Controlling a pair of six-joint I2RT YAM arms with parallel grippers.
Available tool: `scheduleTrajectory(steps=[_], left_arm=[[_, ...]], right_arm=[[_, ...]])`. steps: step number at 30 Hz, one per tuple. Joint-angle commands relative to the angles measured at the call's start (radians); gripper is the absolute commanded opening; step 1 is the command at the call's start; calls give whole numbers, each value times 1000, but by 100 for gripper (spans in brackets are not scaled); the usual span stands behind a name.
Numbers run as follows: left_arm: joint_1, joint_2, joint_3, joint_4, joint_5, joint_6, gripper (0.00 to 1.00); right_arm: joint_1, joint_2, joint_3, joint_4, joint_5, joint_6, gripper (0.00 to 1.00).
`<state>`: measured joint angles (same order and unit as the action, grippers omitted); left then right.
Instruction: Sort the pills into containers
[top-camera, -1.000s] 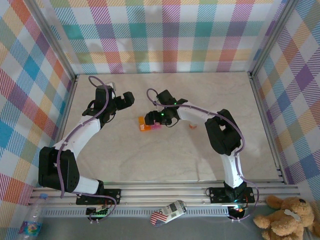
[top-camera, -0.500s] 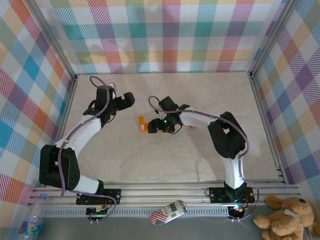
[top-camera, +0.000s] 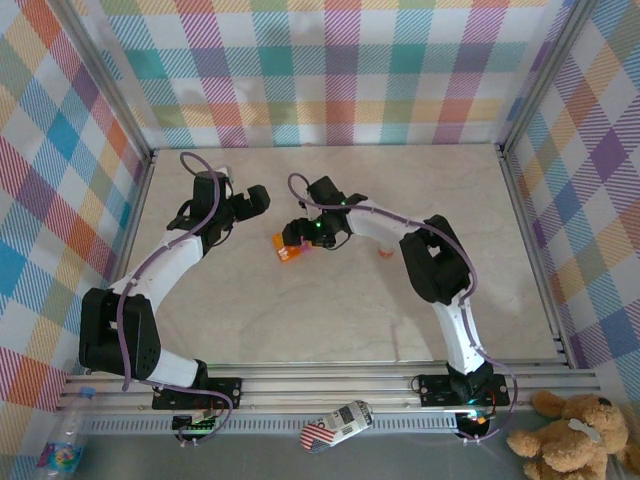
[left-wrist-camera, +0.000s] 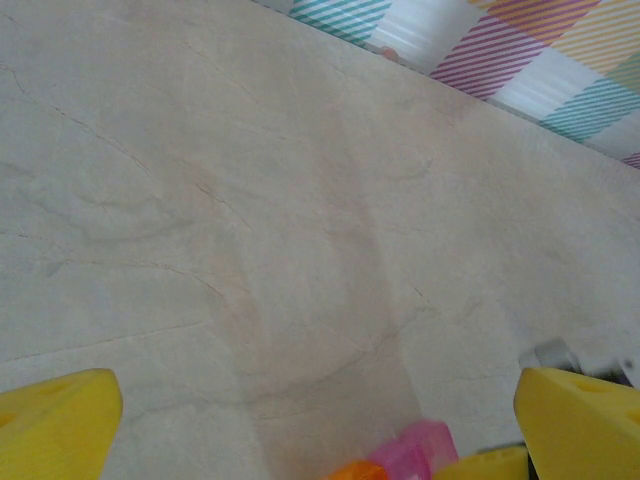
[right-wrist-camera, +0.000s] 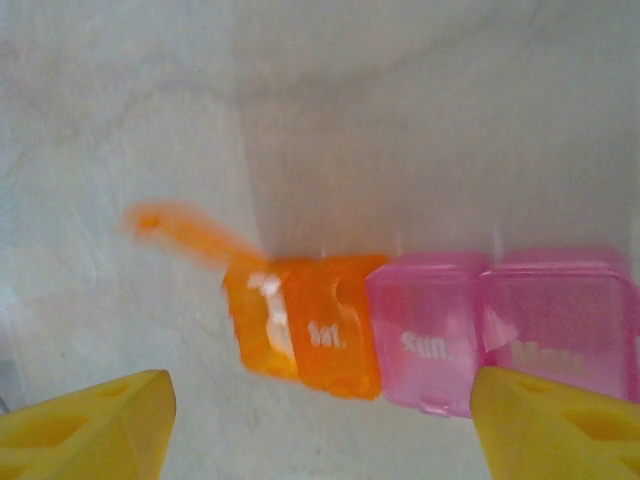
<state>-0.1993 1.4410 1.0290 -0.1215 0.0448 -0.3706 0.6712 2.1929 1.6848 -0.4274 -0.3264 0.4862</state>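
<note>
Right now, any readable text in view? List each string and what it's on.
"Sat." in white, on the orange box, right wrist view.
"Sun." in white, on the first pink box, joined to its right.
"Mon", likely, on the next pink box; blurred, not certain.
White marking on the orange end section, left of "Sat.": too blurred to read.
</note>
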Motion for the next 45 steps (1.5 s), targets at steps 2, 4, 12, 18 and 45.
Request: scheduleTrajectory(steps=[2, 4, 12, 18, 45], left_arm=[[15, -3, 11, 17, 20, 13, 100], [15, -4, 9, 18, 21, 15, 100], [15, 12, 9, 27, 27, 14, 100], [15, 23, 14, 26, 32, 17, 100], [15, 378, 262, -240, 222, 102, 78]], right_arm=[[-39, 15, 39, -34, 2, -4, 78], [-44, -15, 24, -30, -3, -16, 78], [-54, -127, -38, -18, 26, -38, 78], [-77, -126, -13, -38, 61, -42, 78], [-104, 93, 204, -226, 273, -178, 65]])
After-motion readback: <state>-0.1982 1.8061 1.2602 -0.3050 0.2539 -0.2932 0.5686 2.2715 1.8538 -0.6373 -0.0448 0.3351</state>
